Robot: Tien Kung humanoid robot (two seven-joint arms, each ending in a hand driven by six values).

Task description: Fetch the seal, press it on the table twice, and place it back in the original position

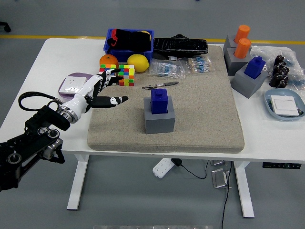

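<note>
The seal (159,100) is a blue block with a knob on top, standing upright in a grey square base (159,119) in the middle of the beige felt mat (209,119). My left hand (106,89) comes in from the lower left and hovers over the mat's left edge, a hand's width left of the seal. Its white and black fingers are spread and hold nothing. The right arm is out of view.
A colour cube (123,74), orange (108,60), lemon (137,62) and purple-rimmed socket box (74,84) lie behind the hand. A pen (160,86) lies behind the seal. More seals on grey bases (248,71) and a blue tray (284,105) are at the right.
</note>
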